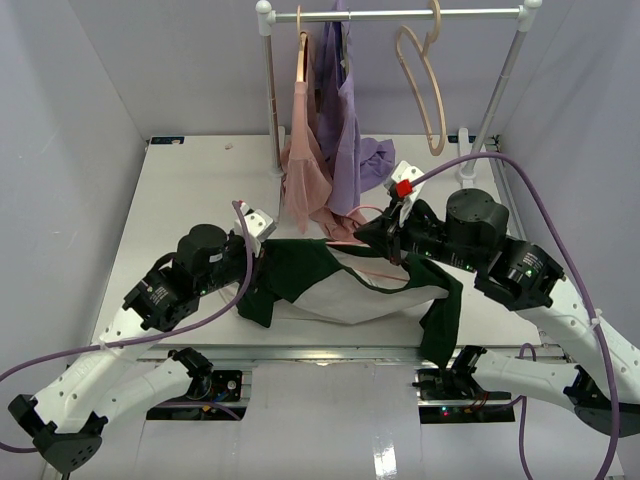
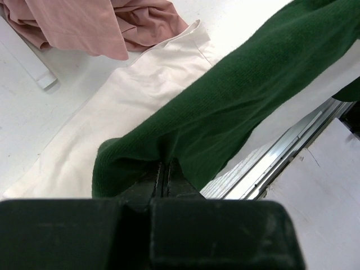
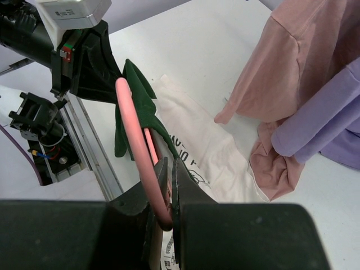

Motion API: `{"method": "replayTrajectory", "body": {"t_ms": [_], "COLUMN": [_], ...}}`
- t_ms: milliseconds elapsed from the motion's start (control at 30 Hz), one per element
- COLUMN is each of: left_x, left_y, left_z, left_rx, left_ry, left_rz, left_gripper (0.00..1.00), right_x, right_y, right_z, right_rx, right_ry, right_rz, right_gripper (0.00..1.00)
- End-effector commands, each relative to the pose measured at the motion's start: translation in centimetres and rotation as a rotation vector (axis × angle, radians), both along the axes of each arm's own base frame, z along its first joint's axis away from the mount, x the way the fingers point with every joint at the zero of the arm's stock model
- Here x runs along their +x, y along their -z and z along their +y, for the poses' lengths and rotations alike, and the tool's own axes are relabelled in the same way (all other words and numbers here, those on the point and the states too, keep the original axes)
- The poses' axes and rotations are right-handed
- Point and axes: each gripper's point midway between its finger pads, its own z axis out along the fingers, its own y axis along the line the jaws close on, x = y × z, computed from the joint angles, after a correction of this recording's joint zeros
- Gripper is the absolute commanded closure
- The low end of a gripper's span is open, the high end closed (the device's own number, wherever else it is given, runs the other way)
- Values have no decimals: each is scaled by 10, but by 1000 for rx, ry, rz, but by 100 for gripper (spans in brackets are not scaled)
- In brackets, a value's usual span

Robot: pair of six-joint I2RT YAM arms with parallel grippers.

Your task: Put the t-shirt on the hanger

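Note:
The t-shirt is held up over the table's front middle, cream with dark green sleeves. My left gripper is shut on a green sleeve, its jaws pressed together in the fabric. My right gripper is shut on the pale pink hanger and holds it with its bar in the shirt's neck opening. The hanger's hook curls around one finger, and its thin wire runs into the green fabric. In the top view only short pink stretches of the hanger show on the shirt.
A clothes rack stands at the back with a dusty-pink garment, a lilac garment and a beige wooden hanger. Both garments trail onto the table just behind the shirt. The table's metal front rail runs close under the sleeve.

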Motion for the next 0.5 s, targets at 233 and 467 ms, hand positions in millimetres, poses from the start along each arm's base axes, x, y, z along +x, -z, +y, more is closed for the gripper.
{"method": "replayTrajectory", "body": {"t_ms": [233,467], "left_x": [-4,4], "left_y": [-63,-73], "left_z": [12,22], "left_rx": [-114,-100], "left_ry": [-47,-118], "left_rz": [-123,-148], "left_gripper": [100,100], "right_x": [9,-4], "right_y": [18,24], "right_z": [-11,-15], "right_rx": [-32,-72], "right_ry": [60,7], "right_rz": [-34,-11], "right_gripper": [92,92]}}
